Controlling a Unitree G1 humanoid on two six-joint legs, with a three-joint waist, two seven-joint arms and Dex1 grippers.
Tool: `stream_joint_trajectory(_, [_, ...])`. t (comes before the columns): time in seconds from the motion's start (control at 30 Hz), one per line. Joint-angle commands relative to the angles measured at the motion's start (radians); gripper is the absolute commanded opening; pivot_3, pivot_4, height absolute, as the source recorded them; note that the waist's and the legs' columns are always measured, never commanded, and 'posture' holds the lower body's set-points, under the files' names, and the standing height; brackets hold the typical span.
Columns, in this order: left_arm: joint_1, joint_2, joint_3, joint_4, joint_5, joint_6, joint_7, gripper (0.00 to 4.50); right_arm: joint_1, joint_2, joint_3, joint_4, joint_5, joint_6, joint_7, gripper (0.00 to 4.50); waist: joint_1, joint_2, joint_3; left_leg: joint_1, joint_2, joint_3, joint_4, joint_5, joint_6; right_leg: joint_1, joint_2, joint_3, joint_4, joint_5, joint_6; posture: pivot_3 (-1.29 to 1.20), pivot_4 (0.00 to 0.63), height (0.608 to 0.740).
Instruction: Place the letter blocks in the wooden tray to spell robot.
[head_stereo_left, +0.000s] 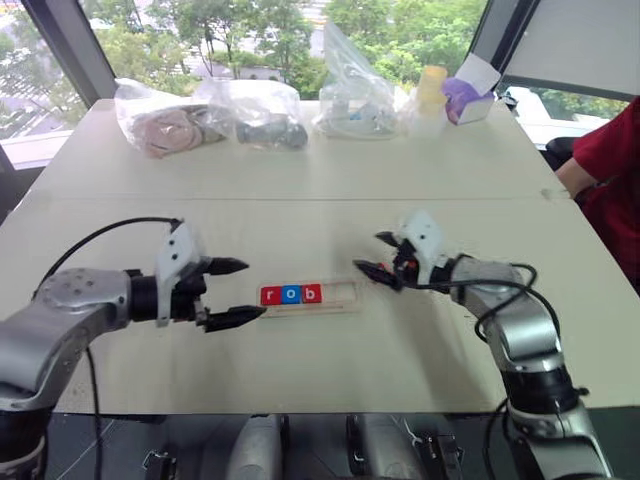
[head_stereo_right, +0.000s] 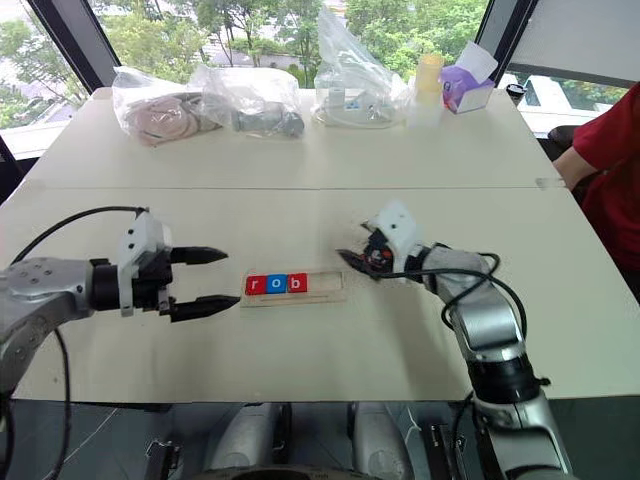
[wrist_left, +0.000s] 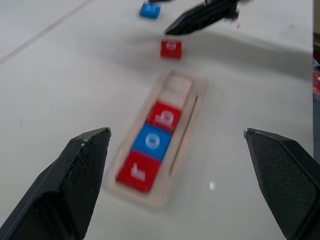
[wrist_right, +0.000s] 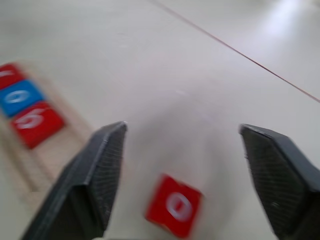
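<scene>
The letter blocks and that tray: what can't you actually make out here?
- Blue block: its letter is too small and blurred in the left wrist view, partly cut by the top edge.
- Loose red block: blurred in the right wrist view; probably an o.
- Wooden tray: its right end is hidden behind the right gripper in the right wrist view.

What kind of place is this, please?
Probably an office or a lab room set up for robot trials, on an upper floor. A wide pale table stands by large windows that look down on trees; clear plastic bags of supplies lie at its far edge, and a person's red sleeve shows beside it.
</scene>
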Motion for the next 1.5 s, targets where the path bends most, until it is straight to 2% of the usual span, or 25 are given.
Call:
stream_joint_trajectory(0.03, [-0.068,-0.052,-0.077,-0.002,0.044,-0.068,0.021,4.50,0.055,0.058,0.021,-0.116,-0.033,0.033,-0.135,3.67,-0.004,0.000,0.000,0.000,0.000,0.000,0.000,0.000,0.000,0.000,0.001,0.000,0.000,0.000,0.000,0.00,0.150,0.740])
stream_joint_trajectory(0.27, [-0.132,-0.057,-0.171,0.080,0.108,-0.125,-0.045,4.50,0.109,0.092,0.085,-0.138,-0.060,0.109,-0.240,3.67,-0.001,0.000,0.000,0.000,0.000,0.000,0.000,0.000,0.000,-0.001,0.002,0.000,0.001,0.000,0.000,0.00,0.150,0.740])
stream_joint_trajectory(0.4, [-0.130,-0.073,-0.187,0.119,0.136,-0.159,-0.048,4.50,0.109,0.082,0.122,-0.043,-0.067,0.015,-0.231,3.67,-0.001,0.000,0.000,0.000,0.000,0.000,0.000,0.000,0.000,-0.001,0.002,0.001,0.000,0.000,0.000,0.00,0.150,0.740])
stream_joint_trajectory(0.57, [-0.108,-0.068,-0.189,0.160,0.176,-0.198,-0.062,4.50,0.102,0.075,0.142,0.012,-0.069,0.011,-0.231,3.67,-0.003,0.000,0.000,0.000,0.000,0.000,0.000,0.000,0.000,-0.001,0.002,0.000,0.000,0.000,0.000,0.00,0.150,0.740])
stream_joint_trajectory(0.67, [-0.095,-0.070,-0.180,0.156,0.179,-0.201,-0.059,4.50,0.106,0.095,0.134,0.017,-0.055,0.022,-0.245,2.81,-0.002,0.000,0.000,0.000,0.000,0.000,0.000,0.000,0.000,0.000,0.002,0.000,0.000,0.000,0.000,0.00,0.150,0.740])
stream_joint_trajectory(0.77, [-0.085,-0.071,-0.180,0.151,0.184,-0.206,-0.056,4.50,0.099,0.122,0.127,0.013,-0.045,0.041,-0.258,1.28,-0.001,0.000,0.000,0.000,0.001,0.000,0.000,0.000,0.000,0.000,0.002,0.000,0.000,0.000,0.000,0.00,0.150,0.740])
stream_joint_trajectory(0.8, [-0.082,-0.071,-0.182,0.149,0.187,-0.207,-0.055,4.50,0.098,0.129,0.124,0.010,-0.043,0.051,-0.264,1.18,-0.001,0.000,0.000,0.000,0.001,-0.001,0.000,0.000,0.000,0.000,0.002,0.000,0.000,0.000,0.000,0.00,0.150,0.740])
stream_joint_trajectory(0.97, [-0.083,-0.075,-0.191,0.150,0.199,-0.218,-0.063,4.50,0.097,0.165,0.084,-0.025,-0.026,0.090,-0.309,1.18,-0.002,0.000,0.000,0.000,0.001,-0.001,0.000,0.000,0.000,0.000,0.002,0.000,0.000,0.000,0.000,0.00,0.150,0.740])
stream_joint_trajectory(1.27, [-0.136,-0.109,-0.225,0.195,0.228,-0.264,-0.095,4.50,0.206,0.307,-0.092,-0.332,-0.095,0.355,-0.587,1.18,0.005,0.000,0.000,-0.002,0.001,-0.001,0.000,0.000,0.000,-0.001,0.000,0.000,0.000,0.000,0.000,0.00,0.150,0.740])
stream_joint_trajectory(1.5, [-0.166,-0.155,-0.269,0.266,0.269,-0.316,-0.115,4.50,0.198,0.339,-0.114,-0.249,-0.105,0.383,-0.636,1.18,-0.004,0.000,0.000,0.000,0.000,0.000,0.000,0.000,0.000,-0.001,0.002,0.000,0.000,-0.001,-0.001,0.00,0.150,0.740])
